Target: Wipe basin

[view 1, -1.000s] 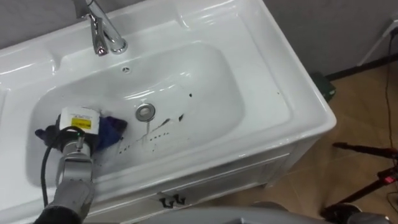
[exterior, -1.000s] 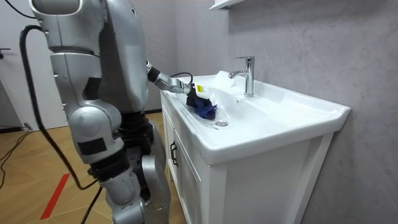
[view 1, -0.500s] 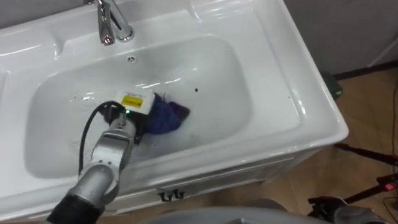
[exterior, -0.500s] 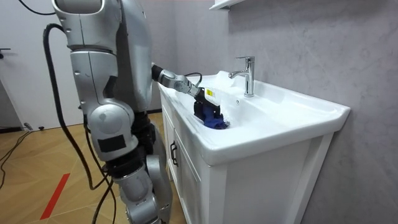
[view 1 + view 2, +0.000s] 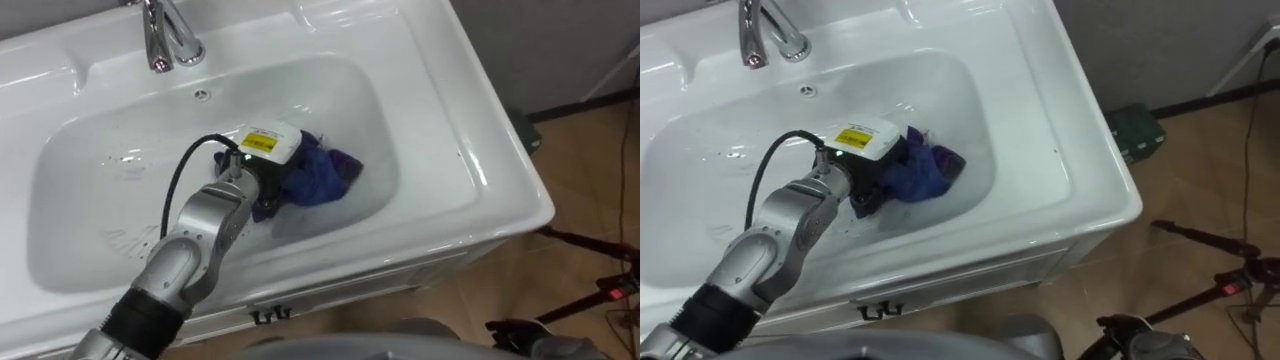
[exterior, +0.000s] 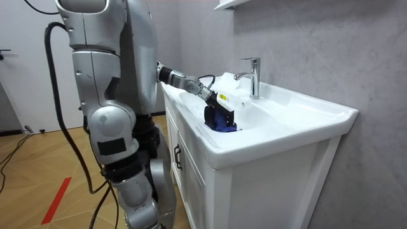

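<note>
The blue cloth (image 5: 318, 175) lies bunched in the basin (image 5: 90, 170), its long axis running from the left robot hand (image 5: 250, 180) out to that hand's right, tip toward the bowl's right wall. Whether the robot hand grips or only presses the cloth cannot be told. The room view shows the hand pointing steeply down, with the cloth beneath it.

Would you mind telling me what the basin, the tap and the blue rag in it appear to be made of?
The basin looks like glazed white ceramic: it is smooth and glossy, with bright highlights on its rim. The tap seems to be polished chromed metal, with a mirror-like shine. The blue rag is soft, matte fabric, crumpled into folds; its fibre cannot be told.
</note>
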